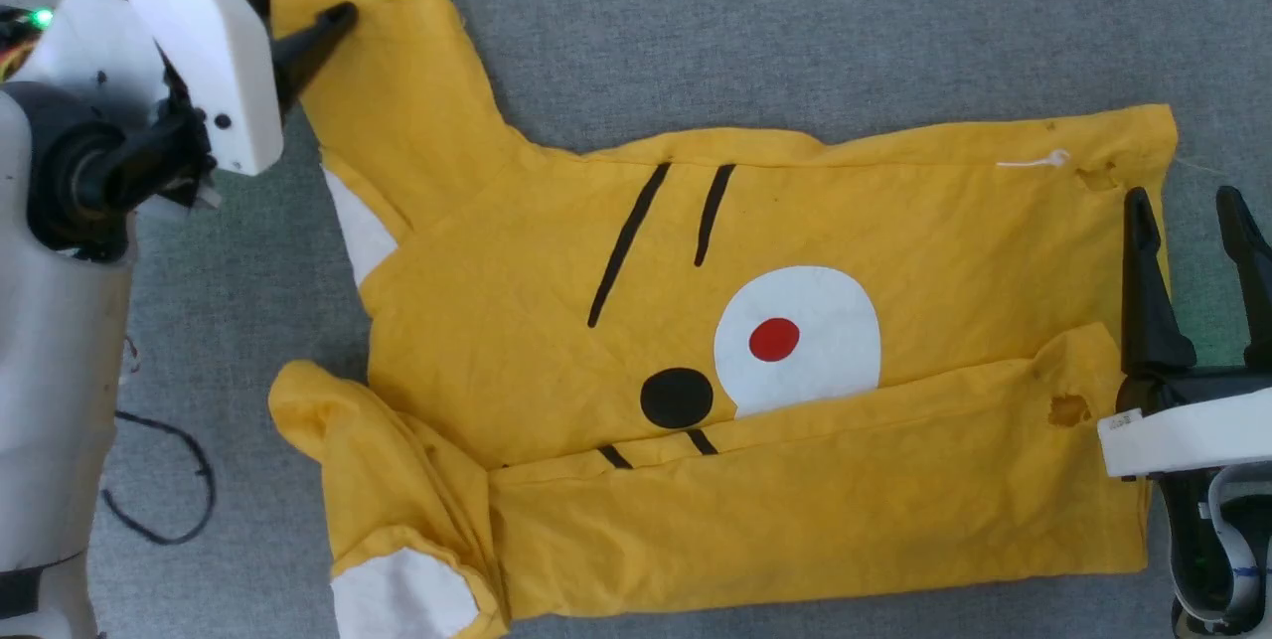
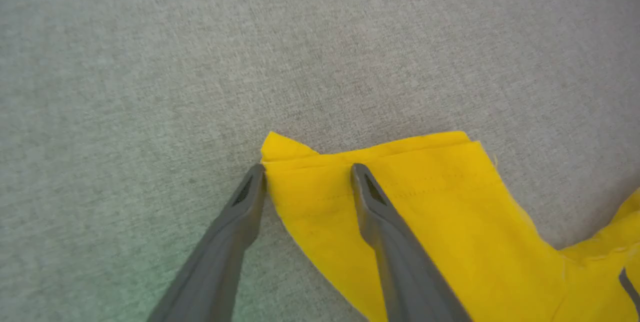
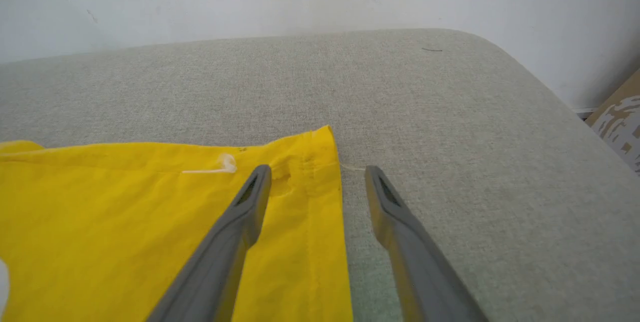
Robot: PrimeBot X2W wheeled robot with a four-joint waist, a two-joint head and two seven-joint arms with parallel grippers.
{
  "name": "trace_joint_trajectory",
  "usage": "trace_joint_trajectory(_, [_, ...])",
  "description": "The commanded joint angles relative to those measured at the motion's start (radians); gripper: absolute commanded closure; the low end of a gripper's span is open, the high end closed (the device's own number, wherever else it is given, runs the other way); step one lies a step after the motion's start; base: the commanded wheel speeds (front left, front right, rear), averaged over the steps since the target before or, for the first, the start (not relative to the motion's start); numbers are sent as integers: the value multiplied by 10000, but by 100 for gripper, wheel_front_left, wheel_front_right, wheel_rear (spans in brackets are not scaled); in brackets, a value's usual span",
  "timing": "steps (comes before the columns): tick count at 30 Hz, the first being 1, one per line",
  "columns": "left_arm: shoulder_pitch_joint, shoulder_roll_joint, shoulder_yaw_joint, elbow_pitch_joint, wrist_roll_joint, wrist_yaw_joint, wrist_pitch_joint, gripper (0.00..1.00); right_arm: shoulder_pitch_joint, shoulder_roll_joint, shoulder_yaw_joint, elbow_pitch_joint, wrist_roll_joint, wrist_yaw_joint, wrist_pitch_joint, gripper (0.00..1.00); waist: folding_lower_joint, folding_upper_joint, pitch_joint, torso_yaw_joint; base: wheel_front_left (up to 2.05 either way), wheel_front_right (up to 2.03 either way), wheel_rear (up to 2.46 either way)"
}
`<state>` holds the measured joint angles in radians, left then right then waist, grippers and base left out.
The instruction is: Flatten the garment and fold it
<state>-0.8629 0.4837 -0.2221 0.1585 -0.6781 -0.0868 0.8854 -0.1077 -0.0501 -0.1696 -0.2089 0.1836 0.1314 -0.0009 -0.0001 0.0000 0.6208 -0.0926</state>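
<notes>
A bright yellow cotton T-shirt [image 1: 497, 321] was pictured spread sideways on a grey woven fabric surface [image 1: 795, 23], with its sleeves toward the robot's left and its hem toward the right. The near long edge was seen folded up over the front, so that the lower rim of a white printed oval with a red dot [image 1: 835, 321] was covered; two slanted black stripes [image 1: 626, 241] were left showing above it. The far sleeve was laid flat, while the near sleeve was bunched.

The left gripper [image 1: 303, 5] was held at the far sleeve's cuff. Its two dark fingers were spread wide, with one placed at the cuff's outer corner and the other over the cloth [image 2: 307, 168]; nothing was clamped between them. The right gripper [image 1: 1183, 194] was likewise spread wide at the hem's far corner, with one finger over the yellow cloth and the other over bare grey fabric [image 3: 318, 169]. Whether cloth was touched could not be told.
</notes>
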Motion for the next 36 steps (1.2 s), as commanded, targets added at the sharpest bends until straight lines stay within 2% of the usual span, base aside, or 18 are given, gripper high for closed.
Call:
trace_joint_trajectory(1, [197, -22, -134, 115, -46, 43, 149, 100, -128, -1, -44, 27, 25, -7, -49, 0, 1, 0, 37, -32, 0, 0, 0])
trace_joint_trajectory(6, [373, -55, -64, -91, -123, 0, -205, 100, -450, -1, 34, -120, -316, -7, 99, 0, 1, 0, -208, 71, 0, 0, 0])
trace_joint_trajectory(10, [530, -143, 15, -106, -174, -53, -706, 100, -1071, -1, 128, -423, -552, -7, 621, 0, 1, 0, -563, 165, 0, 0, 0])
trace_joint_trajectory(14, [699, -197, 41, -11, -240, -75, -949, 100, -1969, -1, 221, -621, -751, -7, 1726, 0, 1, 0, -848, 218, 0, 0, 0])
trace_joint_trajectory(18, [764, -208, 47, 7, -294, -68, -1001, 100, -2622, -4, 61, -343, -958, -7, 3553, 0, 1, 0, -898, 258, 0, 0, 0])
trace_joint_trajectory(24, [729, -279, 2, -111, -356, -50, -1022, 100, -2757, -577, -76, 132, -799, -7, 6217, 0, 1, 0, -679, 403, 0, 0, 0])
trace_joint_trajectory(28, [710, -265, -13, -143, -378, -37, -1008, 100, -2677, -897, -177, 162, -625, -7, 6972, 0, 1, 0, -561, 450, 0, 0, 0])
trace_joint_trajectory(36, [656, -250, -58, -205, -420, -19, -977, 100, -2595, -894, -121, 564, -250, -7, 7676, 0, 1, 0, -405, 553, 0, 0, 0])
